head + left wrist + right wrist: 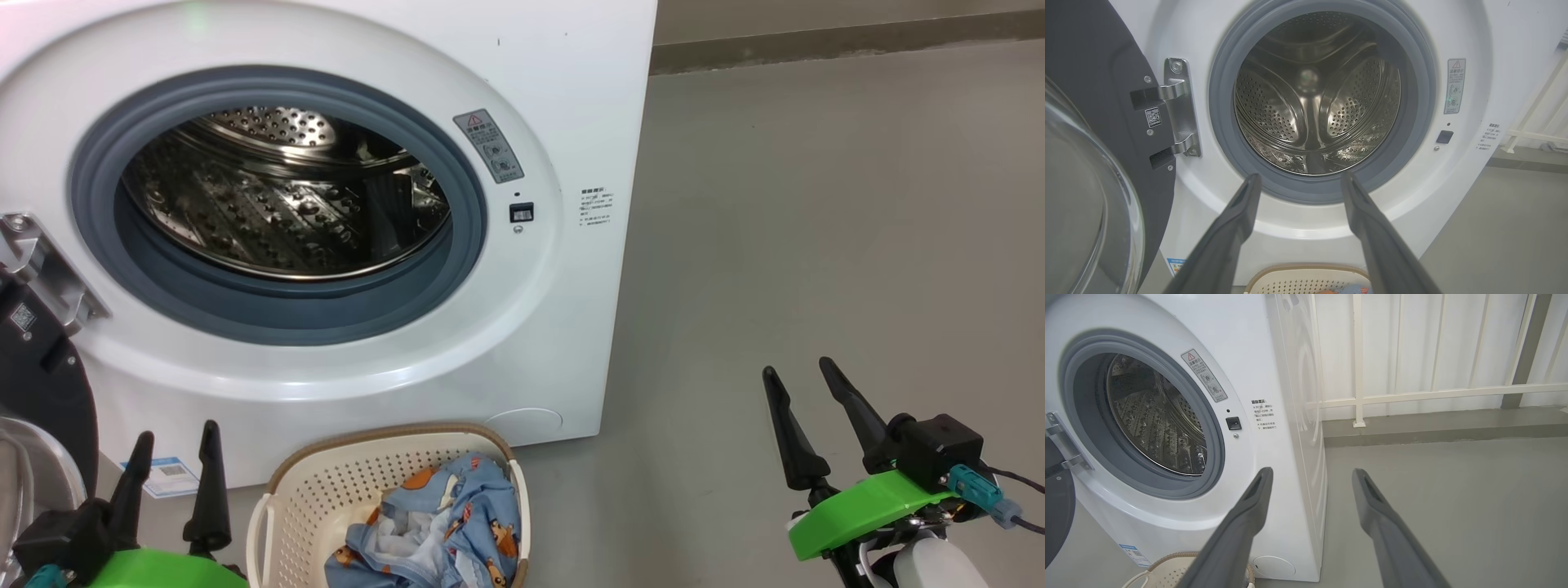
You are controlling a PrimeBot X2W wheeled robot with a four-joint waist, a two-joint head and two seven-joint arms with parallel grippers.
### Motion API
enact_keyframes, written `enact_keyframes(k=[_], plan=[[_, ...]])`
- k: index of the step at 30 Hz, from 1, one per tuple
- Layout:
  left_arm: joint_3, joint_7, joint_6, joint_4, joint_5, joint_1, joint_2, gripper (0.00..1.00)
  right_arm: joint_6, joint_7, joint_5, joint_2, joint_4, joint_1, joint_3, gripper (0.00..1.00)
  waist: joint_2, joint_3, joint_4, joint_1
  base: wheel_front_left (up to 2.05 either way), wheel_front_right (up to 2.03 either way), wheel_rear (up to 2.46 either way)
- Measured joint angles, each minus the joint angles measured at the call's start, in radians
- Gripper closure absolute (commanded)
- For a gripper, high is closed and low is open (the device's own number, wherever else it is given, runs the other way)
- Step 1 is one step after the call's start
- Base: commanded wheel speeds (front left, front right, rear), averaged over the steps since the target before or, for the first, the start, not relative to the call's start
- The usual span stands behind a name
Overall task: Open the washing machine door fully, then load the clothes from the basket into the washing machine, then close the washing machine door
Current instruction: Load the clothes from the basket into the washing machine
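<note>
Grey floor (816, 204) bears the basket (326, 498), its clothes (457, 523) cut off below; warning sticker (488, 145) (tiny print) unreadable; left gripper (178, 431) and right gripper (797, 367) gape empty.

The washing machine (571, 98) stands straight ahead of my left gripper (180, 431), with the washing machine door (41, 384) standing open at that gripper's left. The basket (326, 482) sits on the floor (816, 204) just right of it, before the machine's front, with the clothes (457, 514) in it. My right gripper (798, 367) is well right of the basket, past the machine's right side, with a railing (1412, 394) ahead of it.
</note>
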State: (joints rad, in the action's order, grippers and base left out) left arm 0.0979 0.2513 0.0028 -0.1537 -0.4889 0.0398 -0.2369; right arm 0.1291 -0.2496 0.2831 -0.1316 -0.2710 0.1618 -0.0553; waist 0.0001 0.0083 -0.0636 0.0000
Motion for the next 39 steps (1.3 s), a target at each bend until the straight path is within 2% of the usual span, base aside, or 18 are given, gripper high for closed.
enact_keyframes(k=[39], plan=[[-0.003, 0.000, 0.000, -0.002, 0.000, 0.000, -0.001, 0.00, 0.000, 0.000, 0.000, 0.008, 0.005, 0.000, 0.000, 0.00, 0.0000, 0.029, -0.001, 0.0000, 0.00, 0.00, 0.00]])
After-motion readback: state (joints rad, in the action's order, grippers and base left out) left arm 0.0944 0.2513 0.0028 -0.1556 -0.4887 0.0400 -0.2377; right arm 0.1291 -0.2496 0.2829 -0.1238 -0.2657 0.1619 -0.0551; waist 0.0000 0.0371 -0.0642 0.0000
